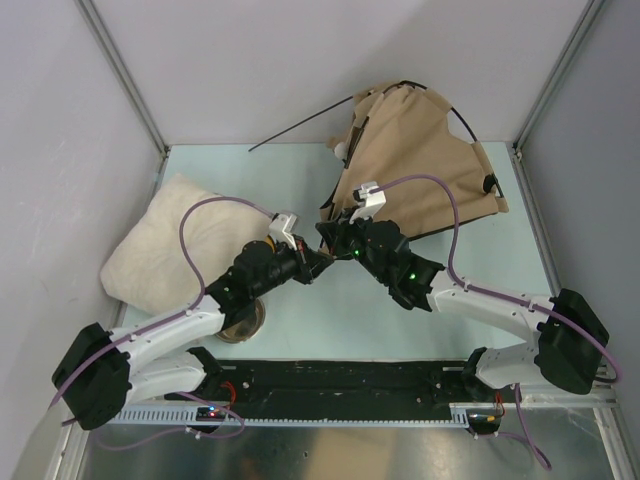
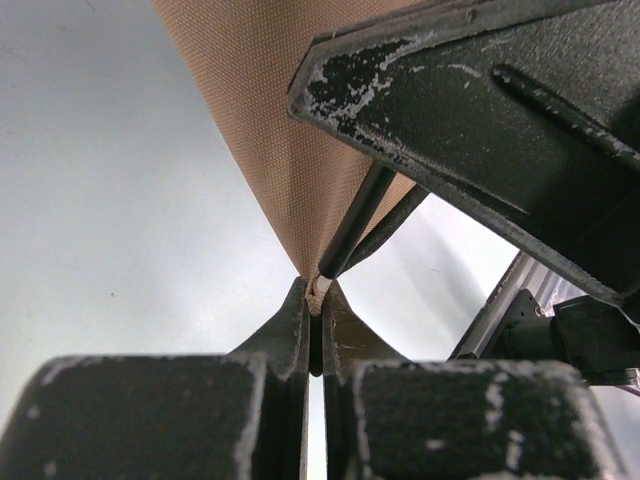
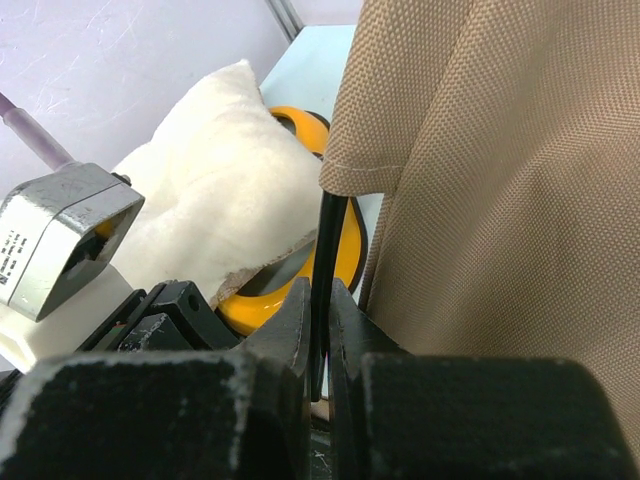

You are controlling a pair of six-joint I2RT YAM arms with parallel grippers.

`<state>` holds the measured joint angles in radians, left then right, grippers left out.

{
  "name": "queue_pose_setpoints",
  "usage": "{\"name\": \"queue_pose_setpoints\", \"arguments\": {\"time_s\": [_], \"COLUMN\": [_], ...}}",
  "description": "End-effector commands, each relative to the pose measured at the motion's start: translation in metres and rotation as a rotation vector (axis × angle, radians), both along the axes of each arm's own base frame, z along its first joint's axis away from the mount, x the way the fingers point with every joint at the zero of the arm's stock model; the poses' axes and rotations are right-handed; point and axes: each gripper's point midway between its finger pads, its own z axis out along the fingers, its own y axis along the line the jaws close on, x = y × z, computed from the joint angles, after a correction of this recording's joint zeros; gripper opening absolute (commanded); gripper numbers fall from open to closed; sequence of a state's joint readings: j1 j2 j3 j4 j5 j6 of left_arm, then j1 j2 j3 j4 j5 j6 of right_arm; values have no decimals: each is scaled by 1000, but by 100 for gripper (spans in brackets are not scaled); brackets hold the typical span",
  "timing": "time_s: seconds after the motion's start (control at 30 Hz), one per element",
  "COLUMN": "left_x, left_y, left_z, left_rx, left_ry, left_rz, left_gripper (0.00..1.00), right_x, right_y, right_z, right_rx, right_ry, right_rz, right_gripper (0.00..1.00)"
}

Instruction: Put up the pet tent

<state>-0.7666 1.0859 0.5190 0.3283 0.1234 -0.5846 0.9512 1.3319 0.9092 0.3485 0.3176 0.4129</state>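
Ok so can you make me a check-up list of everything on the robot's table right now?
Surface: pale table, bare parts look clean.
Job's things: tan pet tent slumped at the back right, not yet standing; one black pole pokes out to its left.
Clutter: cream fluffy pillow on the left; yellow bowl holder beside it, partly hidden by the left arm.
Grippers: left gripper shut on the tent's corner at a pole tip; right gripper shut on the same black pole below the tent's hem.
Cables: purple cables loop above both arms.
Surroundings: white walls with metal corner posts.
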Motion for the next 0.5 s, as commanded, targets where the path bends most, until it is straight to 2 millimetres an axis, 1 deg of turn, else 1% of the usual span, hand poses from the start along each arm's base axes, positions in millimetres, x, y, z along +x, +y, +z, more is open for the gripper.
{"name": "queue_pose_setpoints", "arguments": {"time_s": [0.0, 0.13, 0.33, 0.47], "left_x": [-86, -86, -85, -84], "left_y": [41, 41, 40, 39], "left_z": [-128, -129, -130, -130], "left_rx": [348, 350, 356, 357], "left_ry": [413, 416, 420, 418], "left_rz": [-150, -151, -154, -152], "left_gripper": [0, 0, 0, 0], "right_x": [52, 55, 58, 59], "right_y": [-93, -95, -91, -90], "right_z": [162, 160, 165, 159], "right_rx": [394, 413, 415, 390], "right_ry": [-293, -268, -265, -251], "right_rz": [-427, -458, -457, -456], "right_gripper": [0, 0, 0, 0]}}
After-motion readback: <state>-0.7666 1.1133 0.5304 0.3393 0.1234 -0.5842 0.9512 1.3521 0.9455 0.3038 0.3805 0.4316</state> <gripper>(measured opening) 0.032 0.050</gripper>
